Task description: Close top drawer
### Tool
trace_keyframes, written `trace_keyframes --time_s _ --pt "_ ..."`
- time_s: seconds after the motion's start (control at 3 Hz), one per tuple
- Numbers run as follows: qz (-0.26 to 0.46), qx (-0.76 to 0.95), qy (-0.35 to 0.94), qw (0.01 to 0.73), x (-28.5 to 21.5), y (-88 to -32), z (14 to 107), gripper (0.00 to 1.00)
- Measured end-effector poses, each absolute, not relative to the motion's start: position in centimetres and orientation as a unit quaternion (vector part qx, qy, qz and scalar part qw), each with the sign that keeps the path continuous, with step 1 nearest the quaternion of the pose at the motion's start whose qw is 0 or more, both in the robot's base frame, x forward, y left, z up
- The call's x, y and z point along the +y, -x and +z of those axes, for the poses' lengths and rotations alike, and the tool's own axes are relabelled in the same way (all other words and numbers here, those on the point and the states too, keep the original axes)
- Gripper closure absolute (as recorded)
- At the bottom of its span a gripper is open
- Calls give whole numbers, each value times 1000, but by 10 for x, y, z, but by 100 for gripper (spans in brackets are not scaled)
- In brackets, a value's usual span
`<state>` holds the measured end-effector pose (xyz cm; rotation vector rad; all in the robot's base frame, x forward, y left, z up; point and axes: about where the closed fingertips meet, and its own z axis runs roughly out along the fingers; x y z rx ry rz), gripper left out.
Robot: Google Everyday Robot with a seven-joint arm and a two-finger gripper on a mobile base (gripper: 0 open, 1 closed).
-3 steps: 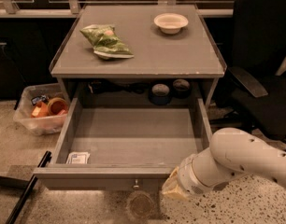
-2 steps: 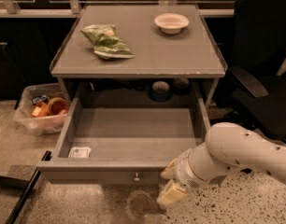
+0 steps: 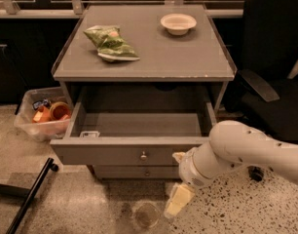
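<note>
At the cabinet's front, the top drawer (image 3: 115,154) is now partly pushed in.
Compared with a second ago, its front stands nearer to the cabinet body under the worktop (image 3: 154,57) and less of the inside shows. It is not shut, so I judge more pushing is needed. The tool (image 3: 177,178) sits low at the front's right end, looking spread, with its upper tip against the front. The white arm (image 3: 246,147) reaches in from the right.
</note>
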<state>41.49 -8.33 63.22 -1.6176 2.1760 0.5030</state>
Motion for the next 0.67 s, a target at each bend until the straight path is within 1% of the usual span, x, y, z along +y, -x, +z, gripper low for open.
trace_keyframes --time_s 0.67 --pt "165 766 588 200 -62 -485 620 0"
